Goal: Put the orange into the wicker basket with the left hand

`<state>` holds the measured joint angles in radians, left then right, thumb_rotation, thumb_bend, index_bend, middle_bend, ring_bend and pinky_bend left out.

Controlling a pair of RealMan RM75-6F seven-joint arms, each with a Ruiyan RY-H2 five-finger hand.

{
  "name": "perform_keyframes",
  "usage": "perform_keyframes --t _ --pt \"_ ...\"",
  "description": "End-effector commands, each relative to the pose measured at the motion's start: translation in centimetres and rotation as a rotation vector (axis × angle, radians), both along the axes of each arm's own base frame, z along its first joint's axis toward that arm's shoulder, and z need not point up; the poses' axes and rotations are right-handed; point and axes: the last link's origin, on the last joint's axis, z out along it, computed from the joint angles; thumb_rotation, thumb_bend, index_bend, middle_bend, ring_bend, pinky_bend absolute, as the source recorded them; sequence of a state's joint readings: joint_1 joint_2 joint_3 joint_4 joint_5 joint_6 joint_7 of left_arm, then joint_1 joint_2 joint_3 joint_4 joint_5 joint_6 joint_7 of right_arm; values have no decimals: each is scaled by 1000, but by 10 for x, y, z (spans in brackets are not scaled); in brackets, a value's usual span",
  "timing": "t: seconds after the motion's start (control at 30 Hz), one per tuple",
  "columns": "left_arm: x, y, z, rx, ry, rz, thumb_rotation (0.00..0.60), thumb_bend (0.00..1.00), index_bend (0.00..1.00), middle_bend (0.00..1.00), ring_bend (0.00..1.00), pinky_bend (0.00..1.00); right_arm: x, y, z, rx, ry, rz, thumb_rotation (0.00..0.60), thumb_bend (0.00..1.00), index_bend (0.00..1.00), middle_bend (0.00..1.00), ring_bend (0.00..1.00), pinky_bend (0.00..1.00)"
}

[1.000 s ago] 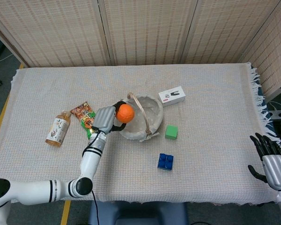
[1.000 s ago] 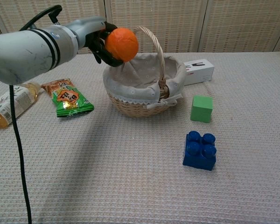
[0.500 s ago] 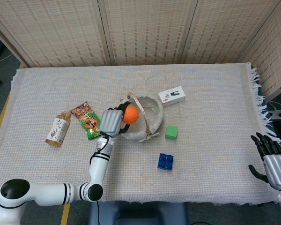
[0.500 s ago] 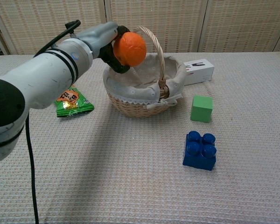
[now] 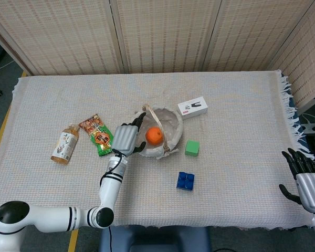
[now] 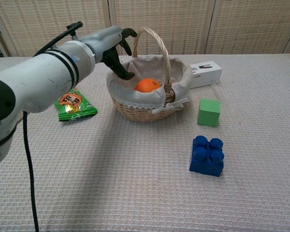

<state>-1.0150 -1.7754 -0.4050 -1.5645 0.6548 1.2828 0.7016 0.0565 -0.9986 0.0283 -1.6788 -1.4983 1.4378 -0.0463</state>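
The orange (image 5: 154, 135) (image 6: 148, 85) lies inside the wicker basket (image 5: 170, 119) (image 6: 135, 107), on its white cloth lining, left of the arched handle. My left hand (image 5: 127, 137) (image 6: 117, 42) hovers over the basket's left rim with its fingers spread and nothing in them. Far off at the lower right edge of the head view, my right hand (image 5: 304, 181) hangs beyond the table with fingers apart, holding nothing; the chest view does not show it.
A green snack packet (image 5: 96, 134) (image 6: 70, 104) and a tea bottle (image 5: 65, 145) lie left of the basket. A green cube (image 5: 192, 148) (image 6: 209, 112), a blue brick (image 5: 185, 180) (image 6: 207, 155) and a white box (image 5: 193, 107) (image 6: 206, 73) sit to its right.
My left hand carried the orange rightward over the basket rim, then its fingers spread and the orange dropped into the basket. The right hand stayed still.
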Motion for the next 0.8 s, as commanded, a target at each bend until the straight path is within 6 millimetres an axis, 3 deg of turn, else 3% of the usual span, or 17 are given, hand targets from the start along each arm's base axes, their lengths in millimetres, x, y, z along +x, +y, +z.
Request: perform_keyframes --t 0.03,0.2,0.43,0.67,0.8 --pt "-4 2 3 22 41 -9 600 295 0 190 387 360 0 0 0 -1 0 0 600 170 0 0 0 132" --pt "-28 4 26 91 215 -64 600 323 7 200 384 368 0 0 1 2 -3 -3 600 170 0 0 0 133" --pt "-97 -11 81 208 416 -174 600 371 84 211 358 367 0 -1 -2 16 6 -6 600 170 0 0 0 133" --pt "-186 -70 122 175 435 -119 600 375 126 212 334 368 1 -1 -2 9 7 8 600 170 0 0 0 133" --pt "-215 -101 132 218 456 -84 600 373 222 242 331 378 2 -2 -4 0 12 21 600 170 0 0 0 133"
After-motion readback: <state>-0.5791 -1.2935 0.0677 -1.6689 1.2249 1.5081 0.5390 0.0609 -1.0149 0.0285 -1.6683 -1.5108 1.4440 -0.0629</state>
